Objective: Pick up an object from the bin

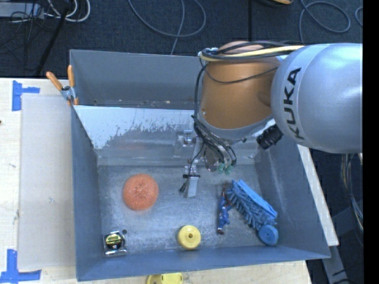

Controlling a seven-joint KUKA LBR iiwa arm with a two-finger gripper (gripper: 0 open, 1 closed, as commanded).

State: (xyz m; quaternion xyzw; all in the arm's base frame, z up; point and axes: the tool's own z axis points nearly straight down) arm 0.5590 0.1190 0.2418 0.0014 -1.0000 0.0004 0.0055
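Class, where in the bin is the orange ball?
The orange ball lies on the floor of the bin, left of centre in the camera view, above the tape measure and up-left of the yellow disc.

Orange ball (141,192), yellow disc (189,236), blue brush (253,207), black-and-yellow tape measure (115,242), grey bin (118,87).

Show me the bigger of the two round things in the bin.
The orange ball, lying left of the gripper in the camera view. It is plainly wider than the small yellow disc lower in the view.
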